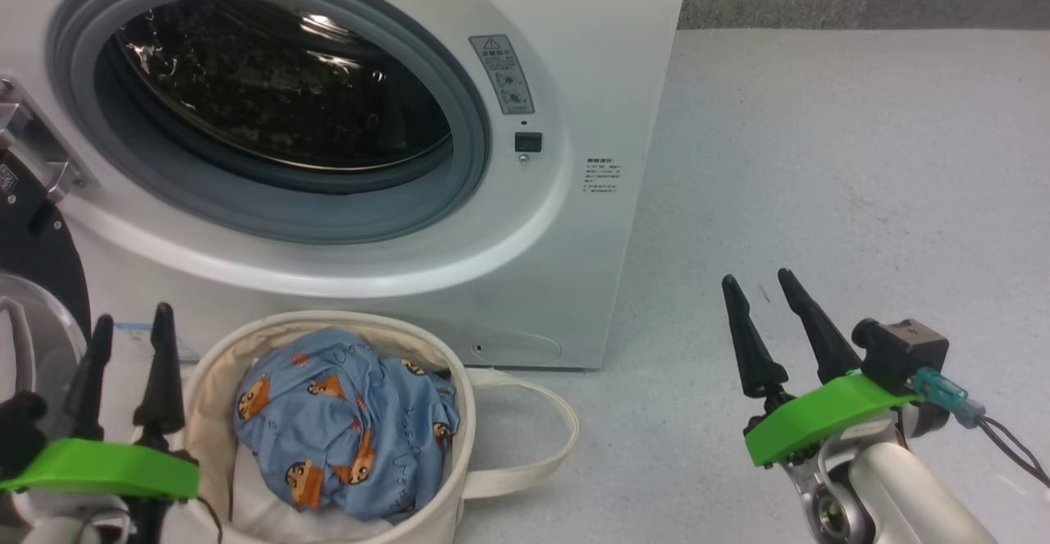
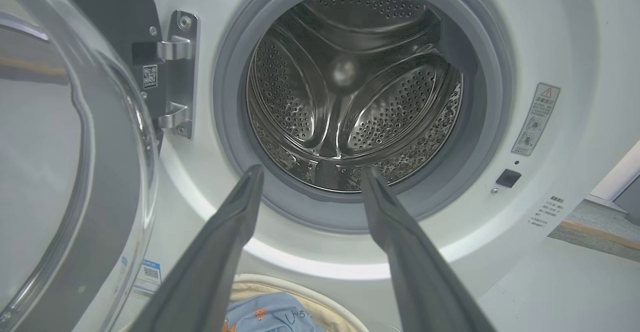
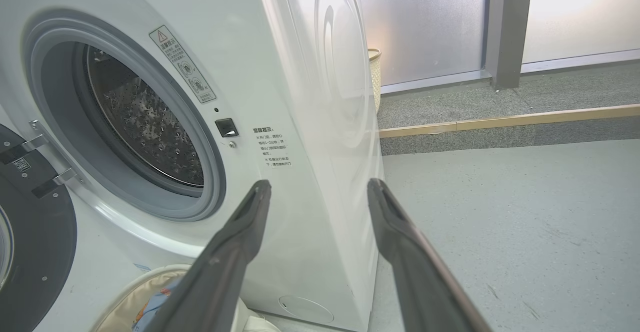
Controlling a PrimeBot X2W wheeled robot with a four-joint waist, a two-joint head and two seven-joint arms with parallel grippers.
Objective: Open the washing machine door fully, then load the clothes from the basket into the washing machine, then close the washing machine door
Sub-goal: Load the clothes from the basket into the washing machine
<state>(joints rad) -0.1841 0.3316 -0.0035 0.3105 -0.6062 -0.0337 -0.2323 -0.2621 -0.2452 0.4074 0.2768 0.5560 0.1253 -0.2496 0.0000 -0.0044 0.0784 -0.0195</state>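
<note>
Clothes (image 1: pixel 344 425), light blue cartoon-print fabric, fill the round cream canvas basket (image 1: pixel 461 454) beside the left gripper (image 1: pixel 133 318), well apart from the right gripper (image 1: pixel 758 280); both gape wide, empty.

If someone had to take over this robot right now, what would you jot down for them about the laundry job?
Left gripper: open, empty, just left of the basket.
Right gripper: open, empty, over the floor to the right of the washing machine.
Door: swung open on its hinge at the machine's left.
Drum: looks empty.
Clothes: a blue printed bundle in the basket, which stands in front of the machine.
Done: the door is open.
Left: move the clothes into the drum, then shut the door.
</note>
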